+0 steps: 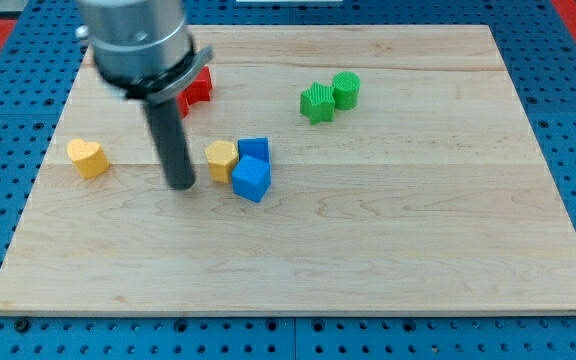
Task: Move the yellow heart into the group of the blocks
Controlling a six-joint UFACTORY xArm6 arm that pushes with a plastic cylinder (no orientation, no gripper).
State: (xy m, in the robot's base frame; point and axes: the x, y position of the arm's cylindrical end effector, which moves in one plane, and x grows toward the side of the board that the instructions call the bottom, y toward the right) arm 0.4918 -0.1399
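Observation:
The yellow heart [87, 158] lies alone near the board's left edge. My tip [181, 186] rests on the board between the heart and a cluster of blocks, closer to the cluster. That cluster holds a yellow hexagonal block [221, 159], a blue block [254, 150] behind it and a blue cube [251, 179] in front, all touching. The tip stands just left of the yellow hexagonal block, with a small gap.
A red block [198, 87] sits at the view's top left, partly hidden behind my arm's body. A green star [317, 102] and a green cylinder [347, 89] touch each other at the top, right of centre. The wooden board [418, 250] lies on a blue pegboard.

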